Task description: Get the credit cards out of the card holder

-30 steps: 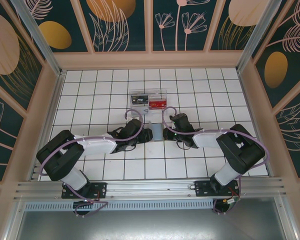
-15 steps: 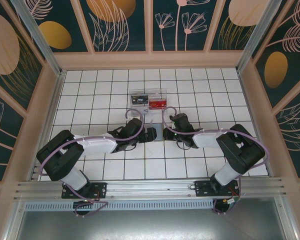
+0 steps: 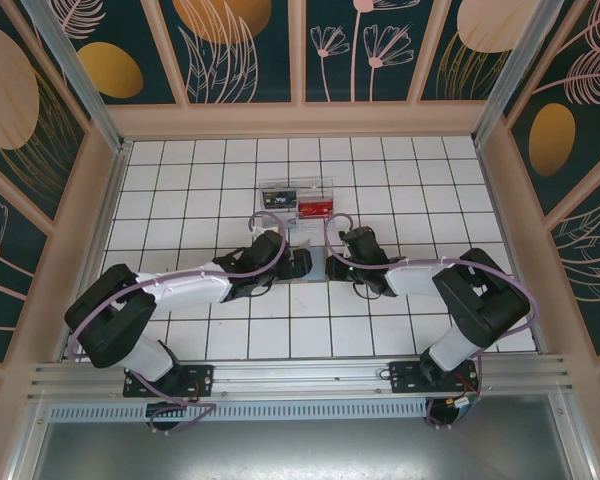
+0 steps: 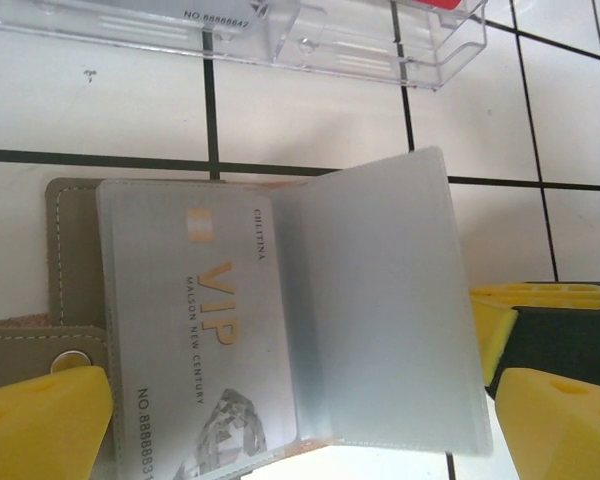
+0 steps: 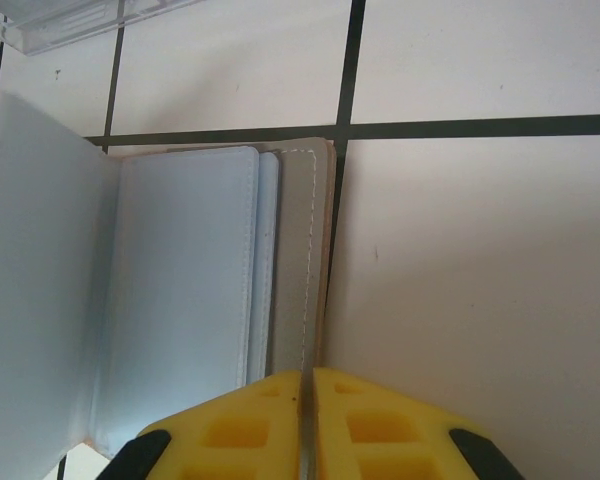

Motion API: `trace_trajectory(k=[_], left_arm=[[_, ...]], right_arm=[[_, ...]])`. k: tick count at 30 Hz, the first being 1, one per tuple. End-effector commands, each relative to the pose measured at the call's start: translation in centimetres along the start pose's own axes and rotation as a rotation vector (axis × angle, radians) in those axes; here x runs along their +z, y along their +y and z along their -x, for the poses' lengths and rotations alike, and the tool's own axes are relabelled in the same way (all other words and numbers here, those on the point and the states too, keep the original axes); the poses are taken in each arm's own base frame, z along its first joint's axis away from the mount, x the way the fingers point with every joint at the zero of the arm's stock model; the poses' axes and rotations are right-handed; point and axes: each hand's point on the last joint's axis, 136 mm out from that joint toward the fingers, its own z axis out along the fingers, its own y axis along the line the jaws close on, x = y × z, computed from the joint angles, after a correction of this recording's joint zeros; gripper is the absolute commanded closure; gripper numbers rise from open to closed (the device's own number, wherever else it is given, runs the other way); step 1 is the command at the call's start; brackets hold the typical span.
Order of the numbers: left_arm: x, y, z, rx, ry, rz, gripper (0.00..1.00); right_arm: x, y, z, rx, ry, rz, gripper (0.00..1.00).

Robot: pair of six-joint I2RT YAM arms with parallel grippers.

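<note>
Card holder point(image 4: 72, 230) is lying open on the white tiled table point(image 5: 480, 250), right between the two grippers. Its fold and long axis are running straight away from the left gripper point(image 4: 300, 410), toward the clear plastic tray point(image 4: 360, 40) just beyond.

The left gripper's yellow fingers are standing wide apart, straddling the near end of the holder. Its left finger is sitting by the snap tab point(image 4: 40, 345); cannot tell if it is touching.

The right gripper point(image 5: 307, 400) is pinching its fingers together on the stitched edge of the grey cover, on the holder's far side from the left gripper.

The holder is showing a grey stitched cover and frosted clear sleeves, with one sleeve page point(image 4: 390, 300) lifting up off the stack.

A silver credit card point(image 4: 205, 310) is sitting in the top sleeve, long axis along the holder's. Its print is reading sideways, running toward the left gripper: gold "VIP", "MALSON NEW CENTURY", and a number starting "NO.88888". The small word above is too small to read surely.

A card in the tray is showing "NO.8888..." too.
</note>
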Motion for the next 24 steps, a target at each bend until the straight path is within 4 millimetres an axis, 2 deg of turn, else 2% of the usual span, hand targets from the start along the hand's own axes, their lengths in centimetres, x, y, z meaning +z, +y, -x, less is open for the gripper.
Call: trace_trajectory(k=[1,4,9,11,14,18,24], left_arm=[[-0.7,-0.4,0.8,0.021,-0.02,0.004,0.02],[-0.7,0.1,0.7,0.022,-0.027,0.02,0.04],[-0.8,1.4,0.4,0.011,-0.049,0.046,0.32],[-0.7,1.6,0.4,0.022,-0.054,0.042,0.39],[-0.5,1.9,0.4,0.032,-0.053,0.033,0.56],[-0.3,2.6,0.6,0.023,-0.055,0.024,0.68],[0.1,4.4,0.3,0.007,-0.048,0.012,0.71]], right_arm=[[0.0,-0.1,-0.2,0.009,0.013,-0.003,0.87],[-0.2,0.0,-0.1,0.003,0.006,-0.001,0.86],[-1.9,0.1,1.4,-0.026,-0.075,-0.016,0.81],[-2.8,0.1,2.1,-0.035,-0.122,-0.021,0.79],[-3.8,0.5,2.7,-0.031,-0.157,-0.014,0.77],[-4.8,3.2,3.3,-0.013,-0.175,0.096,0.76],[-4.2,7.2,3.1,-0.009,-0.144,0.2,0.75]])
